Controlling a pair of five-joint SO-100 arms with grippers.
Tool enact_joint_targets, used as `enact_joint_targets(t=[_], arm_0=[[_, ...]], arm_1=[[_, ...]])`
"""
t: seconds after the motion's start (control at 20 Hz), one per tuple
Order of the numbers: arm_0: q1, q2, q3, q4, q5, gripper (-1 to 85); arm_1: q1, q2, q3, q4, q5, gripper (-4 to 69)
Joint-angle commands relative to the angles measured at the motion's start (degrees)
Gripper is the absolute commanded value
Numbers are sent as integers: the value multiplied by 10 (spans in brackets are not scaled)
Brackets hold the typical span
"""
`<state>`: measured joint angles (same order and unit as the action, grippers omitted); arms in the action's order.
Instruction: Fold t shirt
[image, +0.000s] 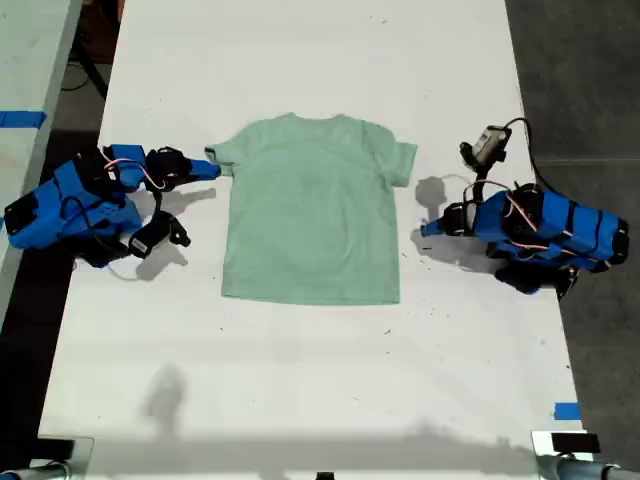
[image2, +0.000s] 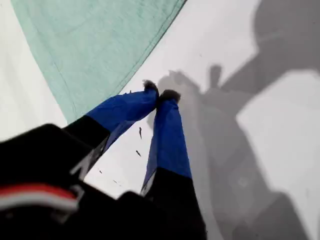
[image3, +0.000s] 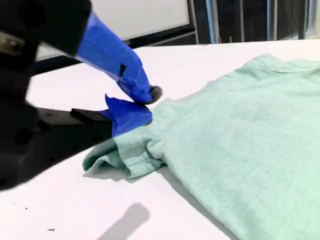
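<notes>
Blocking sleeve edge: second hand (image3: 145, 102), grip on t shirt (image: 312, 210) unclear.

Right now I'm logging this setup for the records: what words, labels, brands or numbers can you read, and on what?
None can be read.
The t shirt is plain, with no print.
The table, my first gripper and my second gripper show no lettering.
</notes>
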<state>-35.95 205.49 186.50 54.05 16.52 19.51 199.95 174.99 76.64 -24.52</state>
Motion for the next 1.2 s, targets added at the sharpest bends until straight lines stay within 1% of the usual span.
enact_joint_targets(t=[0.0, 0.05, 0.1, 0.25, 0.3, 0.35, 0.4, 0.45, 0.5, 0.55, 0.6, 0.7, 0.75, 0.8, 0.9, 1.0, 1.15], arm_0=[[-38, 5, 24, -17, -3, 15], [-61, 5, 24, -22, 16, -3], [-68, 5, 24, -23, 37, -3], [-30, 5, 24, -25, 41, -3], [-18, 5, 24, -27, 38, -3], [-17, 5, 24, -28, 37, -3], [-22, 5, 24, -25, 36, -3], [-27, 5, 24, -22, 31, -3], [-28, 5, 24, -21, 23, -3], [-25, 5, 24, -21, 21, -3], [-23, 5, 24, -19, 21, 5], [-17, 5, 24, -17, 21, 39], [-12, 5, 24, -17, 20, 40], [-10, 5, 24, -16, 20, 40], [-11, 5, 24, -15, 20, 40], [-11, 5, 24, -13, 20, 37], [-8, 5, 24, -13, 18, 32]], arm_1=[[-4, 6, 28, 2, -4, 26], [-2, 6, 28, 2, -3, 24], [-2, 6, 27, -11, 4, 21], [-9, 6, 19, -18, 13, 20], [-6, 6, -18, -20, 1, 19], [11, -2, -78, -21, -28, 19], [66, -50, -161, 11, -53, 19], [152, -154, -240, 28, -101, 19], [220, -302, -327, 33, -155, 21], [272, -438, -401, 18, -195, 69], [308, -536, -455, -14, -220, 125], [367, -722, -556, -66, -253, 182], [381, -823, -615, -76, -267, 201], [388, -912, -669, -83, -275, 204], [401, -1036, -744, -110, -286, 220], [414, -1123, -802, -124, -288, 221], [397, -1207, -865, -127, -294, 221]])
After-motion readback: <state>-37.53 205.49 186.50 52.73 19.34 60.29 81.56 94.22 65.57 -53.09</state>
